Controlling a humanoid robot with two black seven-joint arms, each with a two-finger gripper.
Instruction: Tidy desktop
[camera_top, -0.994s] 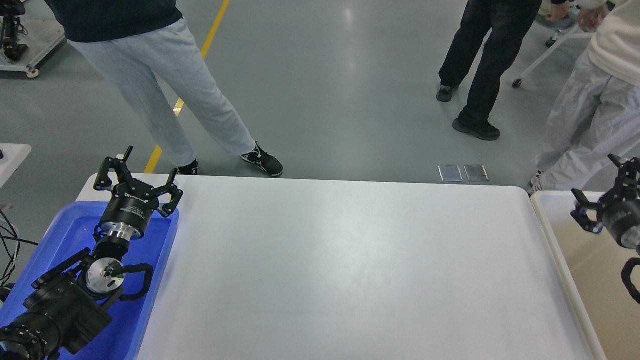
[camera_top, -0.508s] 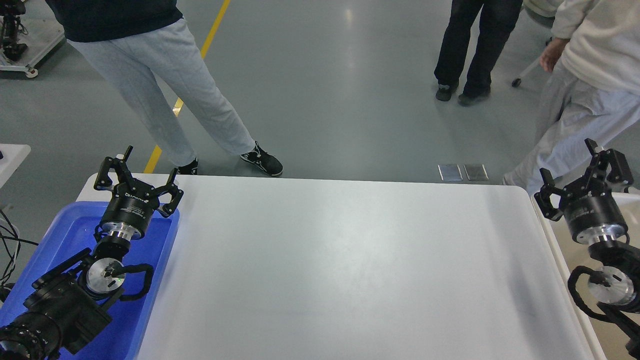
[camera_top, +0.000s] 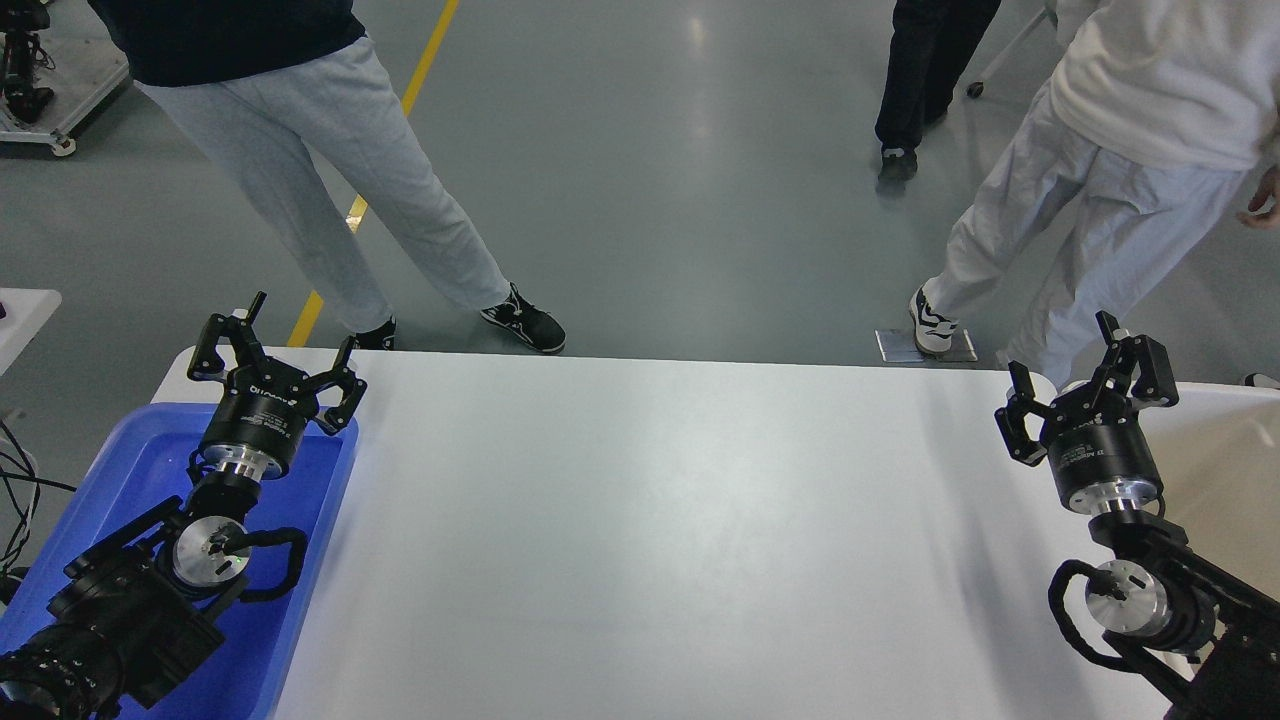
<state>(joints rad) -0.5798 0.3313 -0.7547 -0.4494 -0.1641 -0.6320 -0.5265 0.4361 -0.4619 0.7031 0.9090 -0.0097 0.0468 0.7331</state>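
Observation:
The desktop (camera_top: 660, 520) is a wide white tabletop with rounded corners, and its surface is bare. My left gripper (camera_top: 275, 350) is open and empty, held above the far end of the blue tray (camera_top: 130, 470) at the desktop's left side. My right gripper (camera_top: 1085, 375) is open and empty, held above the desktop's far right corner, next to the beige-white bin (camera_top: 1225, 450).
Three people stand on the grey floor beyond the desktop's far edge: grey trousers (camera_top: 330, 170) at the left, black trousers (camera_top: 925, 70) and white trousers (camera_top: 1080, 230) at the right. A yellow floor line (camera_top: 410, 90) runs at the back left.
My right arm has come in from the right edge, over the bin to the desktop's far right corner. The people at the right have walked left. My left arm has not moved.

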